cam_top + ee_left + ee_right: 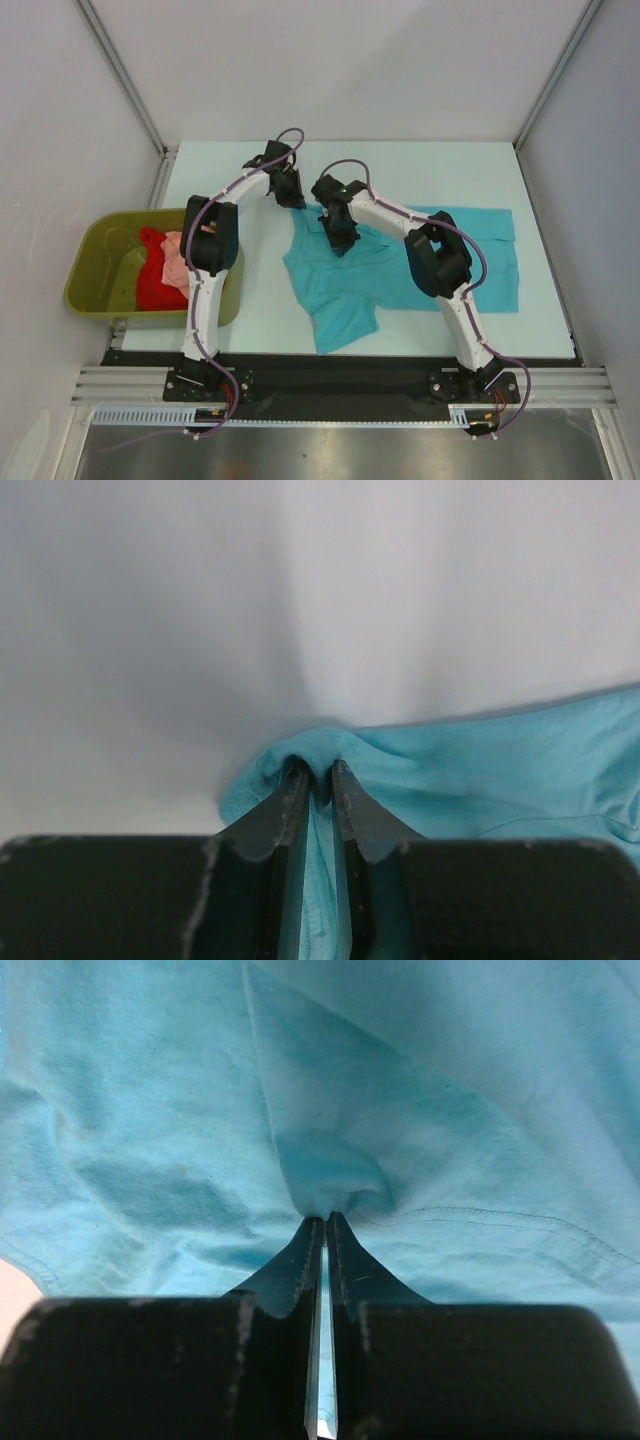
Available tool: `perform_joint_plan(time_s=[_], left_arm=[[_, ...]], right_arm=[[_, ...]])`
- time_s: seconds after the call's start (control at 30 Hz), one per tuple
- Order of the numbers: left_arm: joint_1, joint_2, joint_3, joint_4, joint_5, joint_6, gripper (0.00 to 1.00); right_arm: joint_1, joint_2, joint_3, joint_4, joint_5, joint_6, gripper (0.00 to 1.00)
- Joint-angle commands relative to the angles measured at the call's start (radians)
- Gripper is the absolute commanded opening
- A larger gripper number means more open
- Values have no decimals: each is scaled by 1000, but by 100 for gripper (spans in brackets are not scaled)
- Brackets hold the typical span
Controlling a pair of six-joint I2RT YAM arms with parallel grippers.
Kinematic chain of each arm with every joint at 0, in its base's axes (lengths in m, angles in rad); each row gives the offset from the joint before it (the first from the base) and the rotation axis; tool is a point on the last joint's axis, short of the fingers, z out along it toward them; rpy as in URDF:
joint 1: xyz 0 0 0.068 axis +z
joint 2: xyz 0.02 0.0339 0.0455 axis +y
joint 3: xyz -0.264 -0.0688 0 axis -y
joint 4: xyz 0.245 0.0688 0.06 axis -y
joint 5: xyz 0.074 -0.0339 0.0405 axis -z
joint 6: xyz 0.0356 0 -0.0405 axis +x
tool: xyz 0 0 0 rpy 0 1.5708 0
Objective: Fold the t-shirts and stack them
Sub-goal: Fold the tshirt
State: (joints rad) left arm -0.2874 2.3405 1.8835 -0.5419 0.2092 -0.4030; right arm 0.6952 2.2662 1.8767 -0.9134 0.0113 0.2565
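The turquoise-blue t-shirt (pixel 360 285) lies spread and rumpled across the table's middle and right. My left gripper (pixel 296 203) sits at the shirt's far left corner. In the left wrist view the left gripper (pixel 320 776) is shut on a bunched fold of the shirt (pixel 500 770), and cloth fills the gap between its fingers. My right gripper (pixel 340 244) presses down on the shirt's upper left area. The right wrist view shows the right gripper (pixel 325 1220) shut, pinching a small pucker of the shirt (pixel 150 1110). A red t-shirt (pixel 155 285) and a salmon-pink t-shirt (pixel 178 258) lie crumpled in the tub.
An olive-green plastic tub (pixel 85 270) stands across the table's left edge, beside the left arm. White walls enclose the table at the back and on both sides. Bare table (pixel 420 170) shows behind the shirt.
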Motion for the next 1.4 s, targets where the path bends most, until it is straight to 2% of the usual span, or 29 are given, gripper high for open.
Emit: perform_joint_plan(time_s=[0.0,0.2,0.37,0.53,0.73,1.03,1.13,1.17,1.23,1.27,1.37], left_arm=[[7,10,26,-1,-14,-13,19],[8,14,31,-1,-16,-14,10],[7,23,46,-6,-22,-23,0],[8,20,52,-13,-36,-23,0],[7,8,46,-20,-47,-25,0],[7,-29,13,-16,-70,-19,1],[7,-36,6,-23,-76,-17,10],[7,-37,5,-26,-76,-16,21],[8,-43,5,-33,-79,-16,32],[7,-46,2,-35,-79,-14,42],[7,-73,2,-50,-86,-16,49]], right_arm=[[-5,-37,48,-24,-2,-19,4],[-14,-63,44,-102,-88,-34,0],[-17,-114,-48,-110,-180,-62,0],[-22,-178,-112,-88,-209,-80,0],[-33,-155,-105,-71,-329,-94,0],[-42,-139,-120,-50,-525,-82,10],[-56,-139,-129,-42,-577,-76,18],[-69,-142,-136,-36,-558,-56,27],[-92,-178,-158,8,-499,-20,40],[-127,-203,-172,31,-475,27,48],[-196,-328,-261,151,-320,114,54]])
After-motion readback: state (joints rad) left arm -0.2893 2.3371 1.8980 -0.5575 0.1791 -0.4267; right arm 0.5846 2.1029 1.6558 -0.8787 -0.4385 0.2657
